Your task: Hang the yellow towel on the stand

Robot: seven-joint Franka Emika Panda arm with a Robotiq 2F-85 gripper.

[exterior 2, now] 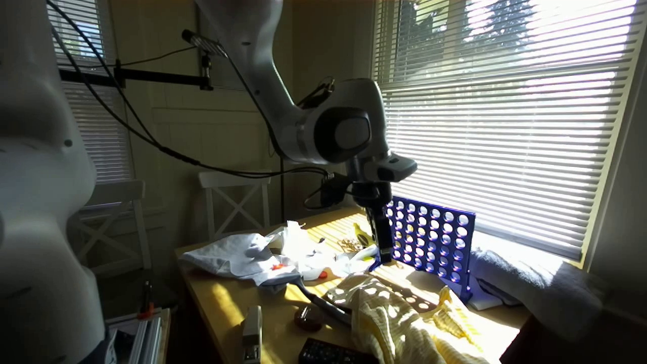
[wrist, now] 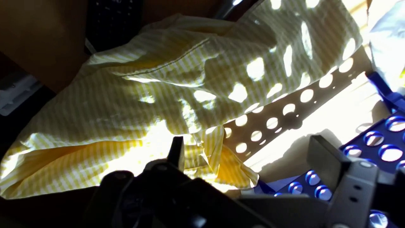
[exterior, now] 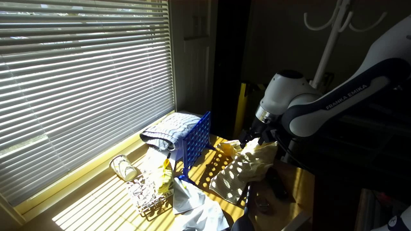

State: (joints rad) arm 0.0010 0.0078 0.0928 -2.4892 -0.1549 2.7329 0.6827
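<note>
The yellow towel, striped yellow and white, lies crumpled on the table in both exterior views (exterior: 237, 173) (exterior 2: 394, 318). It fills much of the wrist view (wrist: 164, 95), with one folded corner near the jaws. My gripper is open, its fingers wide apart in the wrist view (wrist: 248, 142). It is above the table near the towel and the blue board, and it holds nothing. It also shows in both exterior views (exterior: 252, 141) (exterior 2: 385, 255). A white coat stand (exterior: 326, 54) with curved hooks rises behind the arm in an exterior view; its lower part is partly hidden.
A blue grid board (exterior: 196, 141) (exterior 2: 429, 237) stands upright beside the towel. A grey folded towel (exterior: 173, 126) lies behind it. A white cloth (exterior: 199, 208), wire basket (exterior: 144, 199), cup (exterior: 123, 168), remote (exterior 2: 328, 351), stapler (exterior 2: 252, 333) and dark utensil (exterior: 242, 223) are on the table.
</note>
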